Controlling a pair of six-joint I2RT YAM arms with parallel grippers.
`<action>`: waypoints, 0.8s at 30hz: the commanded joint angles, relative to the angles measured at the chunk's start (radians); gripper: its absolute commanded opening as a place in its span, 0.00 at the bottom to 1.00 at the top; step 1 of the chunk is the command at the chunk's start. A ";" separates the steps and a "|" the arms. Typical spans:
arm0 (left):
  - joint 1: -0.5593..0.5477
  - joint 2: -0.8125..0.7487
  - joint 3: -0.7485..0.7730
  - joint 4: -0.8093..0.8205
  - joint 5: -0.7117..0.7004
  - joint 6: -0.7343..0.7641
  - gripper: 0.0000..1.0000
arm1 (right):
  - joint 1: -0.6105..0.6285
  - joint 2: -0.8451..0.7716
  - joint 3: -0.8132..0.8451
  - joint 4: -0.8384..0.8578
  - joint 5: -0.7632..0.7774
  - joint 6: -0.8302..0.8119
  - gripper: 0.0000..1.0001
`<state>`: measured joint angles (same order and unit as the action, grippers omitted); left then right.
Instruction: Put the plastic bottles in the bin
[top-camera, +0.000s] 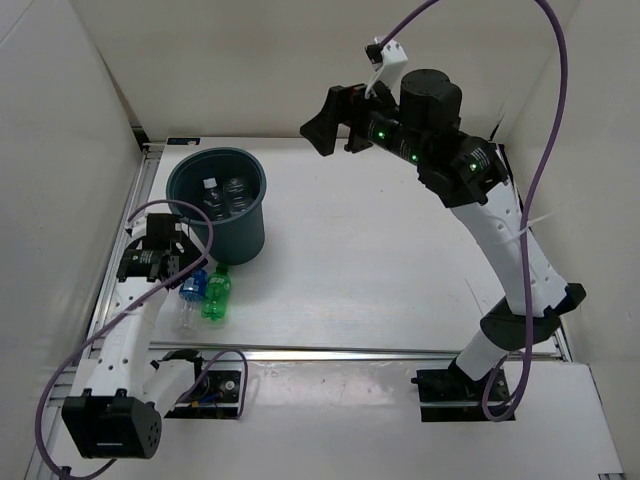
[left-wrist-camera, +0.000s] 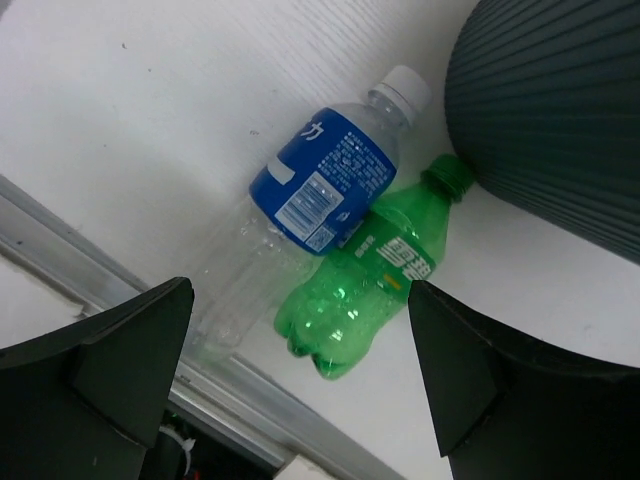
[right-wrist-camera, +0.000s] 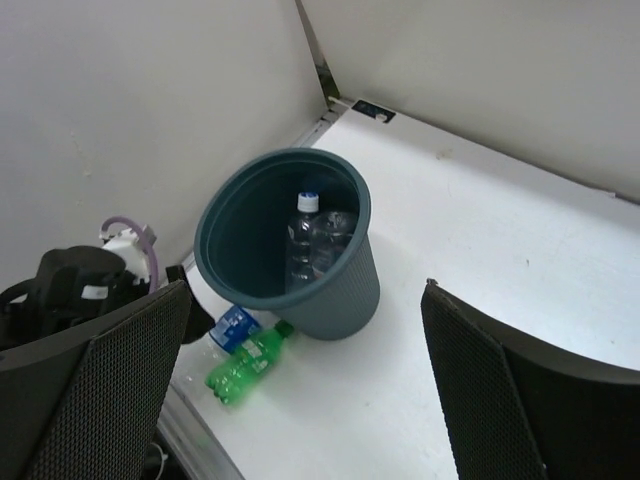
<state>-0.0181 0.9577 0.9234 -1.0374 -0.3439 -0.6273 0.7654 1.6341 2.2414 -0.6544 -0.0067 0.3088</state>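
- The left hand (top-camera: 172, 243), jaws spread wide and empty, hovers over the blue-labelled bottle (left-wrist-camera: 325, 185) and the green bottle (left-wrist-camera: 365, 290), at the left of the overhead view.
- Both lie on the surface (top-camera: 380, 260), touching side by side, the green cap beside the bin (top-camera: 245, 235).
- Two clear bottles (right-wrist-camera: 305, 240) sit inside the bin.
- The right hand (top-camera: 330, 120) hangs wide and empty at upper centre.

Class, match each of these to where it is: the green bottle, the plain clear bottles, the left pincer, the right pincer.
1 green bottle
2 plain clear bottles
3 left pincer
4 right pincer

A inside the bin
B lying on the table beside the bin
C open, low over the green bottle
D open, raised high, away from the bin

Pairs: 1-B, 2-A, 3-C, 4-D
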 joint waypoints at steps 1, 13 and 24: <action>0.009 -0.002 -0.066 0.101 -0.018 -0.074 1.00 | -0.005 -0.059 -0.009 -0.023 0.001 -0.031 1.00; 0.009 -0.254 -0.383 0.312 -0.041 -0.146 0.99 | -0.023 -0.143 -0.072 -0.053 0.030 -0.062 1.00; 0.029 -0.085 -0.403 0.372 -0.041 -0.146 1.00 | -0.023 -0.152 -0.072 -0.062 0.030 -0.053 1.00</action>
<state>-0.0013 0.8608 0.5297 -0.7097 -0.3706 -0.7647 0.7452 1.5017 2.1612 -0.7181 0.0097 0.2756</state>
